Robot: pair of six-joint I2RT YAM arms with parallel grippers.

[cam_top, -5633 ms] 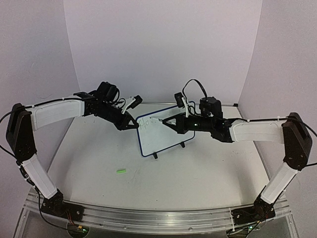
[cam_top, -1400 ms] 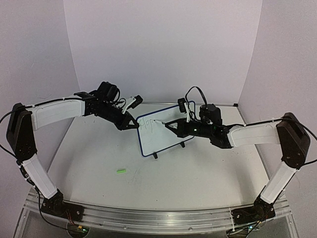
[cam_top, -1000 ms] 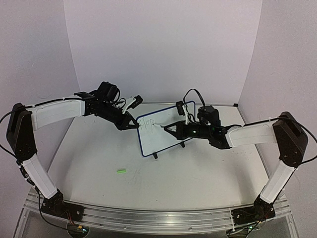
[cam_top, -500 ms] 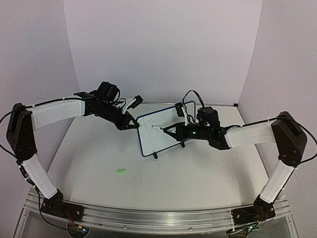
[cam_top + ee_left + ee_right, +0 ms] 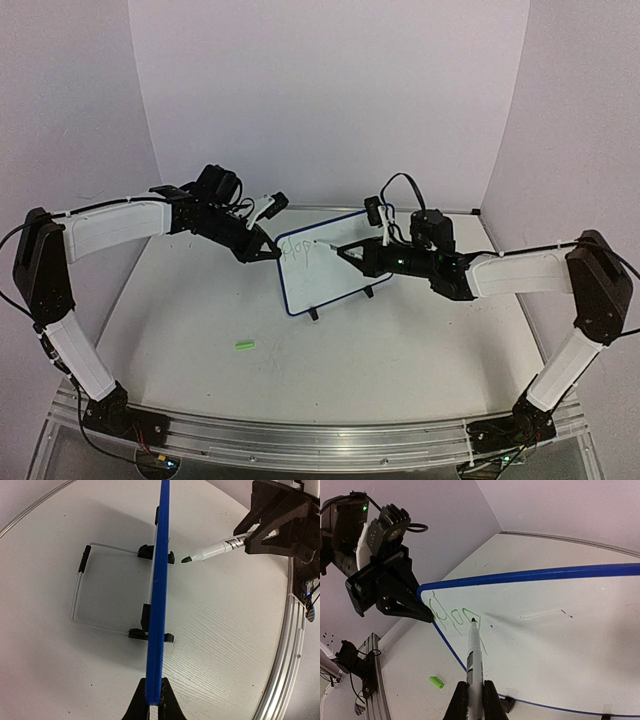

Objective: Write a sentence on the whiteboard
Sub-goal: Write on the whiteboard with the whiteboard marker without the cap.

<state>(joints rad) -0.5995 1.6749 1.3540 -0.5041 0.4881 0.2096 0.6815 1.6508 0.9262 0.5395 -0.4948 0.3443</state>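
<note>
The whiteboard stands upright on its wire stand at mid-table, blue rim around a white face. My left gripper is shut on the board's upper left corner; in the left wrist view the blue edge runs up from between its fingertips. My right gripper is shut on a white marker with a green tip. The tip points at the green letters near the board's top left. In the left wrist view the marker tip hangs a short way off the board face.
A green marker cap lies on the table in front of the board, left of centre; it also shows in the right wrist view as the cap. The aluminium rail runs along the near edge. Purple walls close in the back and sides.
Over the last second my right gripper dipped down and left along the board, then came back up and right with the marker. Left gripper and board stayed still.
</note>
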